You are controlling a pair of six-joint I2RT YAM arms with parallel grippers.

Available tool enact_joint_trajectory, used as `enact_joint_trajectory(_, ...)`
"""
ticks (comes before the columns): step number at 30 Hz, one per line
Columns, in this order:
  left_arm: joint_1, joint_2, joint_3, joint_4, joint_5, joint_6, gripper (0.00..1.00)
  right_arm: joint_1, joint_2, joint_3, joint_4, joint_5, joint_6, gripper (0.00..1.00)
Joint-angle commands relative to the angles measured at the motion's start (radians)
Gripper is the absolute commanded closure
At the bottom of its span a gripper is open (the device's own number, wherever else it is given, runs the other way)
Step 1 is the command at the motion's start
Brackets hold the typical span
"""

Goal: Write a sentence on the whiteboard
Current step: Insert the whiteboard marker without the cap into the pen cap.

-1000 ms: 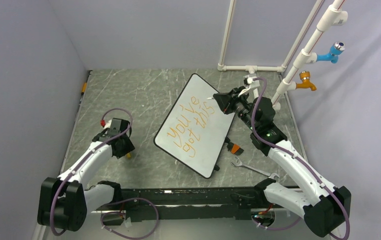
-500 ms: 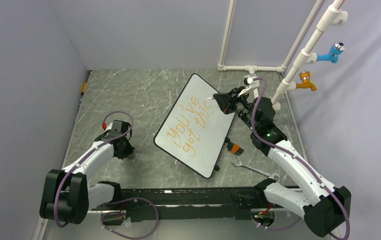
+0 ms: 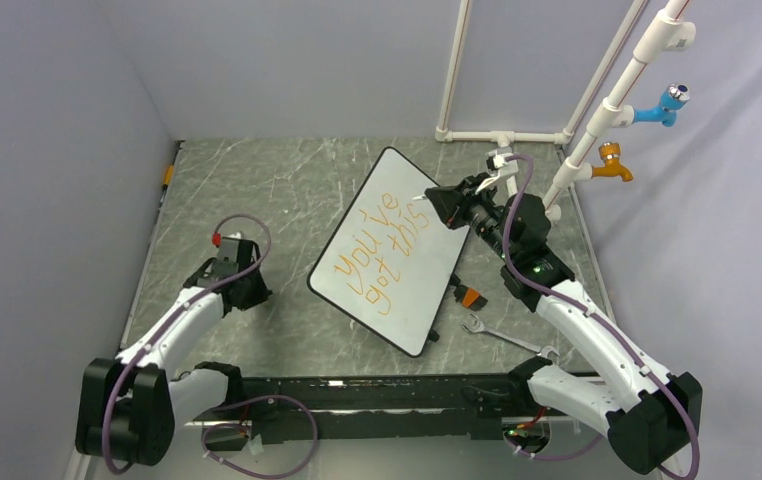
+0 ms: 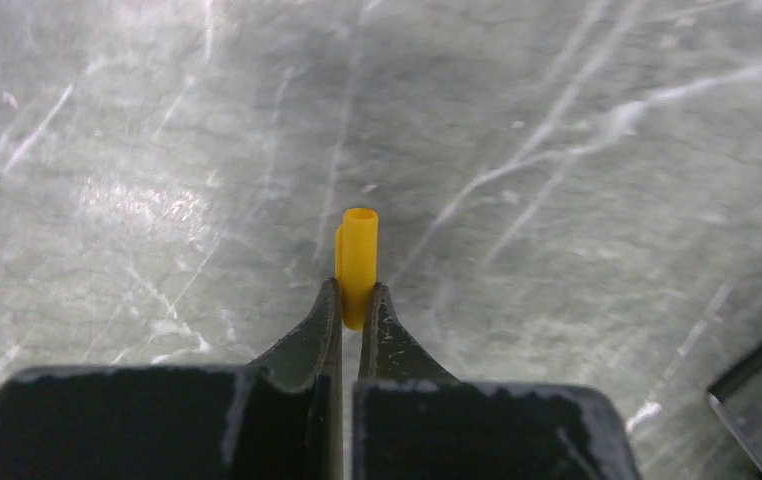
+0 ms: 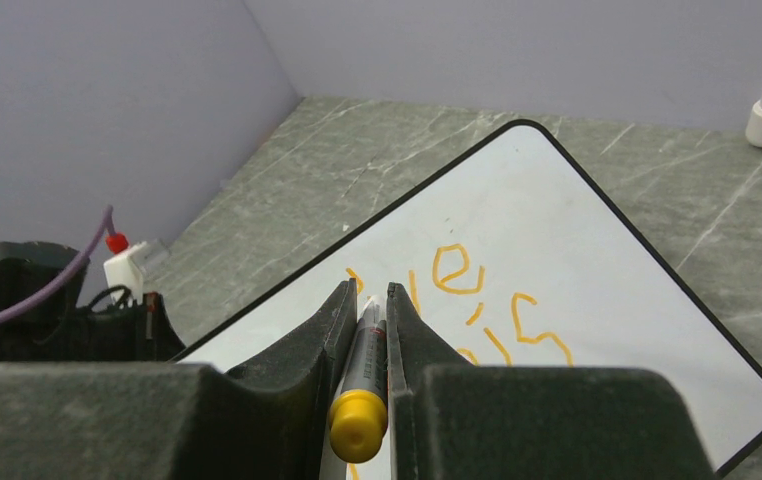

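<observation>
The whiteboard (image 3: 412, 290) lies tilted on the table's middle. The sentence (image 3: 382, 252) reads "You've got this" in orange, in two lines. My right gripper (image 3: 427, 203) is over the board's far right edge, shut on a grey marker (image 5: 362, 365) with a yellow end, tip pointing sideways above the board (image 5: 597, 230) beside the letters (image 5: 457, 270). The tip does not touch the board. My left gripper (image 3: 245, 290) is left of the board, low over the table, shut on a small yellow marker cap (image 4: 357, 255).
A metal wrench (image 3: 502, 335) and a small orange-and-black object (image 3: 468, 295) lie right of the board's near corner. White pipes (image 3: 597, 125) with a blue tap (image 3: 662, 105) and an orange tap (image 3: 612, 165) stand at the back right. Walls close in the left and back.
The left arm has shifted slightly, its gripper staying low and closing on the cap. The right gripper and the marker have barely moved. The writing is the same.
</observation>
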Motion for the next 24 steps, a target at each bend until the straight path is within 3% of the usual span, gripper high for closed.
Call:
enact_joint_trajectory(1, -0.002, -0.087, 0.106, -0.011, 0.083, 0.146, 1.00, 0.002, 0.003, 0.061, 0.015, -0.066, 0.012, 1.00)
enact_joint_trajectory(4, -0.008, -0.117, 0.158, -0.040, 0.159, 0.169, 1.00, 0.001, 0.005, 0.075, 0.016, -0.094, 0.023, 1.00)
enact_joint_trajectory(13, -0.012, -0.170, 0.306, -0.177, 0.200, 0.313, 1.00, 0.001, 0.007, 0.089, 0.016, -0.133, 0.042, 1.00)
enact_joint_trajectory(24, -0.012, -0.146, 0.450, -0.218, 0.271, 0.525, 1.00, 0.002, 0.022, 0.107, 0.015, -0.175, 0.060, 1.00)
